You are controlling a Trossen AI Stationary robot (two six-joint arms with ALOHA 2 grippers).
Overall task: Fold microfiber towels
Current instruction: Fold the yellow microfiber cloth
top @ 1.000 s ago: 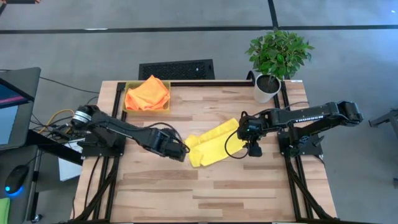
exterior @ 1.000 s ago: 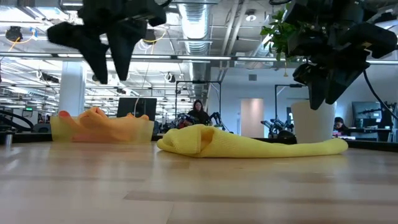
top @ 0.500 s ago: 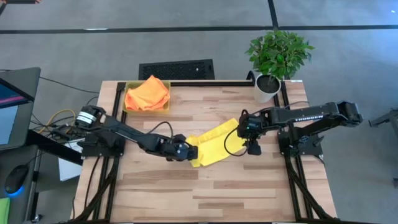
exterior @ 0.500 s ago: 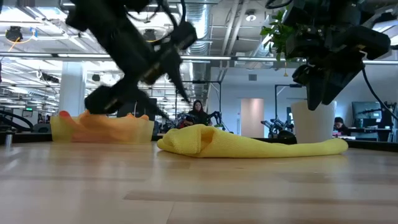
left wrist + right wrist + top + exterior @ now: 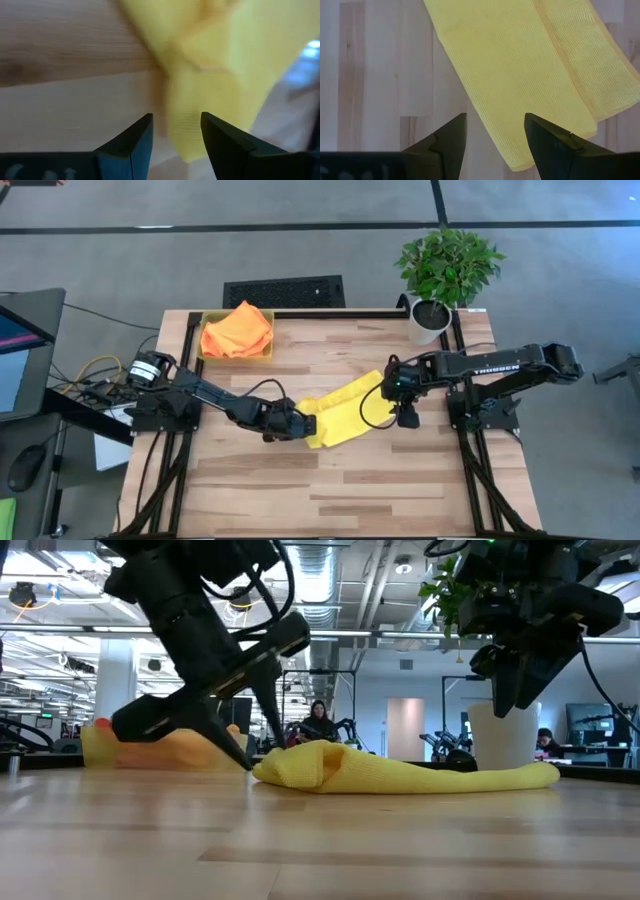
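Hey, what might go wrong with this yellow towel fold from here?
The left gripper, jaws open, is low at the bunched end of the yellow towel; it may pinch several layers or push the cloth along. The right gripper hovers open above the other end, so nothing pins it.

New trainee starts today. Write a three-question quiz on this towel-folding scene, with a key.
1. True or false: the yellow towel lies inside the yellow bin.
2. Which gripper is down at the towel's end, low to the table?
A. left gripper
B. right gripper
C. neither
3. Fill in: the cloths in the bin are coloured ____.

Key
1. False. It lies on the wooden table, between the two arms.
2. A. Its jaws are open at the towel's near end, while the right gripper hangs above the other end, jaws open too.
3. Orange: the orange towels sit heaped in the bin at the table's back left.
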